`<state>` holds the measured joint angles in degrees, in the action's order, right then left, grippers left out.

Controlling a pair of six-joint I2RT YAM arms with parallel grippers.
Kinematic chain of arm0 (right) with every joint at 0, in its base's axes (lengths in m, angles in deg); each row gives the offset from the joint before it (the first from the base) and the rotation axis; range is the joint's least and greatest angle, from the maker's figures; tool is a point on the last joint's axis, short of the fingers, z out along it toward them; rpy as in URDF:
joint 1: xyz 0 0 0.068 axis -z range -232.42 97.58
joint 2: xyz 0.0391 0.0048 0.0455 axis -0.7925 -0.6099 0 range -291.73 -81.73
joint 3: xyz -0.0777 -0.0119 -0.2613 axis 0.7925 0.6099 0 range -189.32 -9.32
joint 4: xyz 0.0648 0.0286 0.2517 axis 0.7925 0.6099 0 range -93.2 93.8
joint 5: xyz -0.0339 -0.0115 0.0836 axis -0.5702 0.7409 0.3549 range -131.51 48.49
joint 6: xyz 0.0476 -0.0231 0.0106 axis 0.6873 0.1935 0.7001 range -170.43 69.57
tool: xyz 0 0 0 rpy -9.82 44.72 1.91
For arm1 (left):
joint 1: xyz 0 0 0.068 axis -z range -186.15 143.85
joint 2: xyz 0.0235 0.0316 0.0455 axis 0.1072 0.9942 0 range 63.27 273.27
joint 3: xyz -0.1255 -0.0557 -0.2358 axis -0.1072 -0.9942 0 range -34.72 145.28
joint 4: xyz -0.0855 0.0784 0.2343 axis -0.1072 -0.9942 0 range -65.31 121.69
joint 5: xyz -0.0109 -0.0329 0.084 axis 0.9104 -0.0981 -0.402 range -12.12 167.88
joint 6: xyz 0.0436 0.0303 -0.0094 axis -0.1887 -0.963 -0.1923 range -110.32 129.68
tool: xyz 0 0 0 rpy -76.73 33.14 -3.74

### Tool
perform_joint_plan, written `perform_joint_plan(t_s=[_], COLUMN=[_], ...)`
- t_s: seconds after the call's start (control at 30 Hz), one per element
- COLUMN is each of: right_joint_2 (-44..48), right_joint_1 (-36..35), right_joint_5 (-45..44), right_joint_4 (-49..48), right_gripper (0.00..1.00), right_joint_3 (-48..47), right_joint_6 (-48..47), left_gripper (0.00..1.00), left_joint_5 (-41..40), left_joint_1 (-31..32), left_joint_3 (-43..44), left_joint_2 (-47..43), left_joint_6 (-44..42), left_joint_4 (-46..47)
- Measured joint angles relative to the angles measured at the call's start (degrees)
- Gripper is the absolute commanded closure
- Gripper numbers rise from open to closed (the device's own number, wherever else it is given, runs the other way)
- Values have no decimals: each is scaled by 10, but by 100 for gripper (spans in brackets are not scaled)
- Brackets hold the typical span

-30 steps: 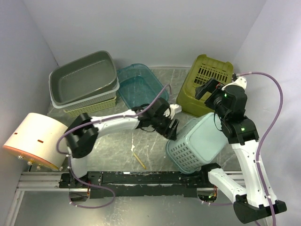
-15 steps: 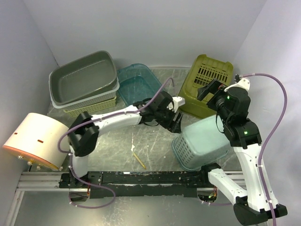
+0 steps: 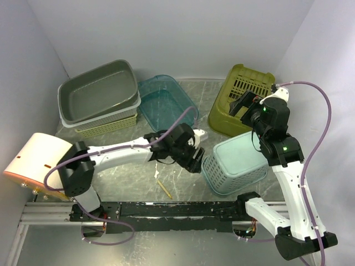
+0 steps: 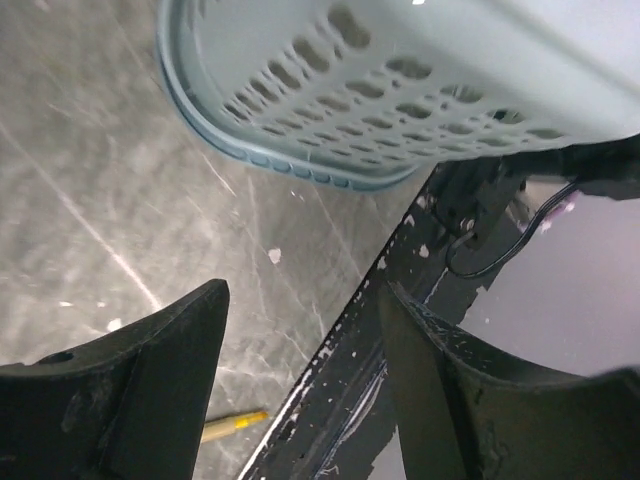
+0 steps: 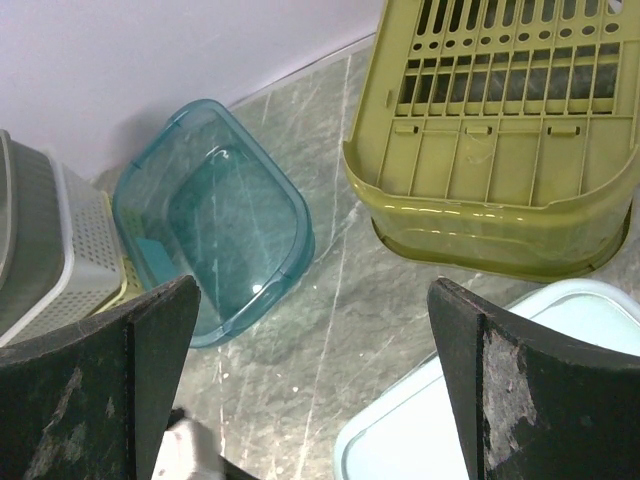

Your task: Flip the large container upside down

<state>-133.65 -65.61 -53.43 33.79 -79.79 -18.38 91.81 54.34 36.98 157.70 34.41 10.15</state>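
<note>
Now the large container (image 3: 238, 160) sits bottom-up, lower right of centre on the surface (image 3: 138, 180). My left claw (image 4: 302, 295) and right claw (image 5: 312, 290) hang spread, empty, letting it rest.

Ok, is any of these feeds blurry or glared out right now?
Top view: sharp, evenly lit, only soft shadows around the basket. Left wrist: left fingers dark and out of focus, basket slightly soft. Right wrist: right fingers blurred up close, small glints on the teal tub, nothing washed out.
</note>
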Motion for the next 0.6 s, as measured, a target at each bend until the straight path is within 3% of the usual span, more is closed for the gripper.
perform_joint_plan(t_s=[0.17,0.4,0.5,0.6], right_joint_2=[0,13,29,44], right_joint_1=[0,0,0,0], right_joint_5=[-1,-25,-41,-51], right_joint_4=[-3,15,23,25], right_gripper=[1,1,1,1], right_joint_3=[0,-11,-15,-15], right_joint_6=[-3,-12,-15,-19], left_gripper=[29,22,19,19], left_joint_5=[12,44,50,49], left_joint_1=[12,16,20,16], left_joint_3=[25,257,274,214], left_joint_2=[84,262,256,186], left_joint_6=[20,7,-14,-43], left_joint_4=[22,50,61,66])
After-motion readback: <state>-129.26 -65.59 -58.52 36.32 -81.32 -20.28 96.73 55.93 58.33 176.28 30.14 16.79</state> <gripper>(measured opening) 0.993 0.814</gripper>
